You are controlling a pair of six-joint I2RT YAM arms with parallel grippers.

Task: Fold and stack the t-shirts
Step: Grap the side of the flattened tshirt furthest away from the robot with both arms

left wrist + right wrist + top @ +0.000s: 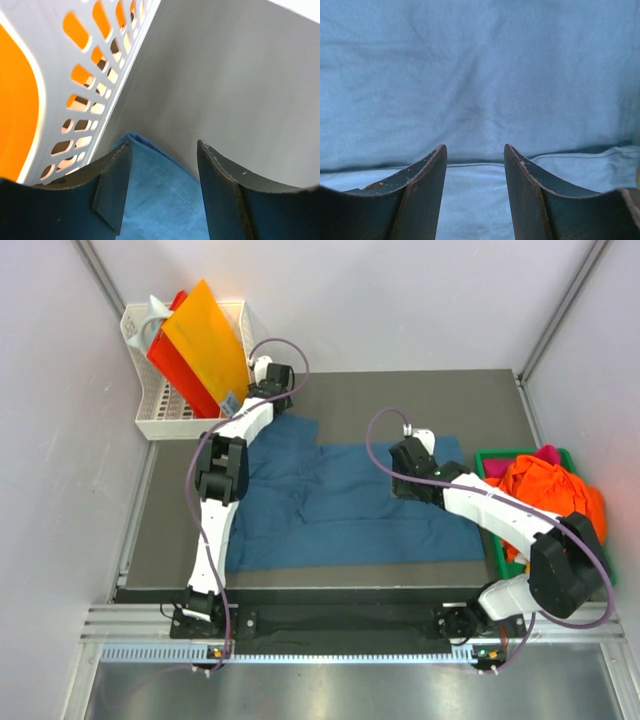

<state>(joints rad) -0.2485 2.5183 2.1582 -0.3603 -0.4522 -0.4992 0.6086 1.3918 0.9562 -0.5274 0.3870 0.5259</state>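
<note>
The dark teal t-shirt (pixel 340 510) lies spread mid-frame on the desk (pixel 430 400), with bare desk beyond it. My right jaws stand parted and empty over its right part. An orange t-shirt (pixel 548 490) is heaped at the right edge. Upper left, my left jaws gape empty over the teal sleeve corner, just beside the white basket (pixel 160 420).

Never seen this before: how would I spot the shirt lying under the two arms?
Find the dark table. Spread across it, between the white basket far left and the green tray at right, lies the teal-blue t-shirt. It alone is blue and laid out; the orange shirt and pink shirt sit bunched in the tray.
</note>
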